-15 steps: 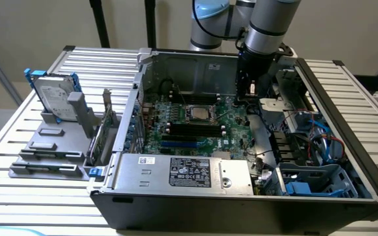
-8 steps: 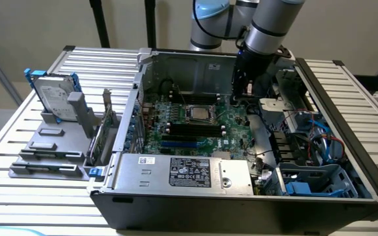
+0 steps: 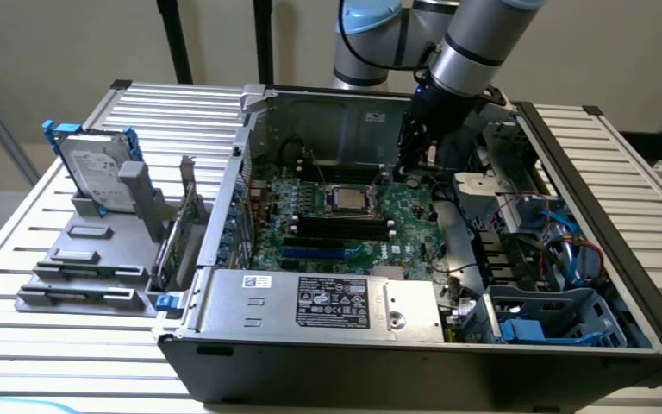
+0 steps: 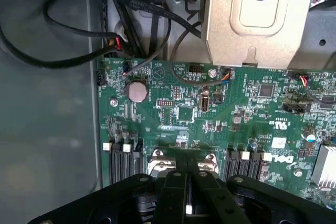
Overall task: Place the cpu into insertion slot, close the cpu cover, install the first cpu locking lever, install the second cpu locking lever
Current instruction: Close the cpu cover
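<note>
nearest the wrist camera, the claw has its two black fingers pressed together, and i can make out nothing gripped between them. it hangs above the green circuit board, with black connectors close by and a coin battery and a bent metal bracket farther off. in the exterior view the claw hovers inside the computer case, near the socket on the exterior view's right, not touching it.

as for the work: the cpu lies flat in the insertion slot, silvery face up, so i judge the first step done. the cpu cover seems to lie down around the chip as a grey frame, which would make the second step done too, though that is less sure. the locking levers are too small to tell latched from loose, so i count those two steps as open.

the case lies open on the slatted counter. it holds the board, a grey power supply along its near wall, a grey-blue drive cage in the near corner at the exterior view's right, and blue and red cables beside that. on the counter at the exterior view's left, a grey rack holds a hard drive standing upright.
</note>
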Controlling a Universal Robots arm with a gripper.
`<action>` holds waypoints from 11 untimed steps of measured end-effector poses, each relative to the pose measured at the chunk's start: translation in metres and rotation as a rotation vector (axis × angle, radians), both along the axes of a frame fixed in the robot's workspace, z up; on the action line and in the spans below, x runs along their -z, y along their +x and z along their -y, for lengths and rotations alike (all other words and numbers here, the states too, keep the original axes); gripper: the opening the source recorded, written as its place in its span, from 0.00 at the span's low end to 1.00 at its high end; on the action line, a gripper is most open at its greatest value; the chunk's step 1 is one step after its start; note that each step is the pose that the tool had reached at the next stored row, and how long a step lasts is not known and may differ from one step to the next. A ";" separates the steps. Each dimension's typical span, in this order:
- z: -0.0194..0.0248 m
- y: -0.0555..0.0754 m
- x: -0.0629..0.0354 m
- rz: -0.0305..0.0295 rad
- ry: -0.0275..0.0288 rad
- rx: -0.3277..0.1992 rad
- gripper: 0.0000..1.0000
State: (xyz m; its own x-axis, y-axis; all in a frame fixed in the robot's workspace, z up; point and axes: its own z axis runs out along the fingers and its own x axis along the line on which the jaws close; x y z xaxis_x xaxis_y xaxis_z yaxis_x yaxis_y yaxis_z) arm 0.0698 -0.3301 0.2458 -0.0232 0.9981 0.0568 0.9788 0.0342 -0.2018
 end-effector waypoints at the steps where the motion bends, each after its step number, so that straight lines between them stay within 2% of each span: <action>1: -0.0001 0.000 0.0000 -0.0097 0.0001 -0.002 0.11; 4: -0.0001 -0.002 0.0000 -0.0346 0.0001 -0.008 0.11; 7: -0.0003 -0.004 0.0000 -0.0553 0.0000 -0.014 0.11; 11: -0.0002 -0.009 0.0004 -0.0695 0.0002 -0.022 0.11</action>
State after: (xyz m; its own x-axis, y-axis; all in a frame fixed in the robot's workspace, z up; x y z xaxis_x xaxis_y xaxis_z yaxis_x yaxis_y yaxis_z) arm 0.0609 -0.3298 0.2454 -0.0411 0.9974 0.0592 0.9615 0.0556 -0.2693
